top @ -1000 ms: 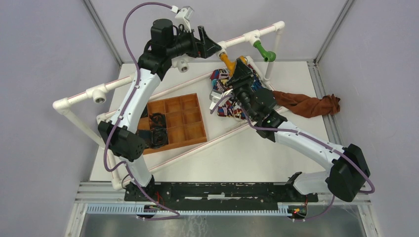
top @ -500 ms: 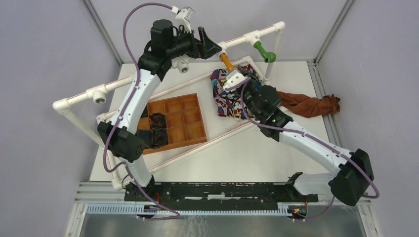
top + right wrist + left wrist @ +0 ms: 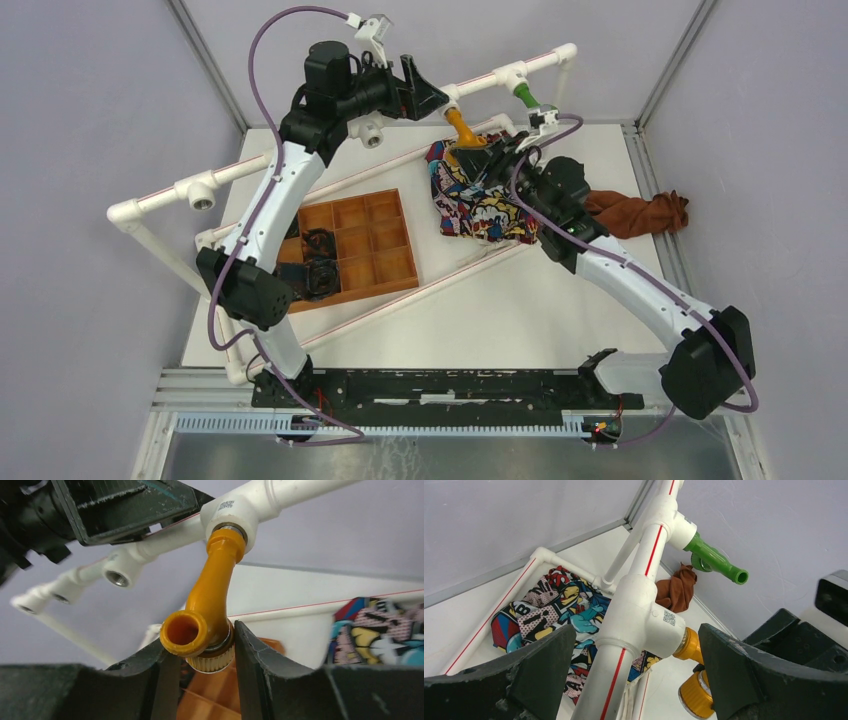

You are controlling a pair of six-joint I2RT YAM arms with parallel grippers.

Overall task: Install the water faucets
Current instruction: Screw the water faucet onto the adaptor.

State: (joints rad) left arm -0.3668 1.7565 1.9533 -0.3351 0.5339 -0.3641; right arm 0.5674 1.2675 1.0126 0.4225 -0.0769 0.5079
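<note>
- Currently screwing in: the right end effector, closed narrowly, clamps the orange-yellow faucet, whose thread sits in the white T-fitting.
- Meanwhile the left end effector gapes wide astride that fitting, holding nothing.
- At 2 o'clock, the green faucet looks seated.
- Next probably calls for twisting, thread kept straight.

A white table is carrying a white pipe frame, whose bottom pipes are lying along the surface. An orange compartment tray is sitting left of centre. A comic-print cloth is lying crumpled toward the back, and a brown cloth is lying to its right, near the table's edge.
</note>
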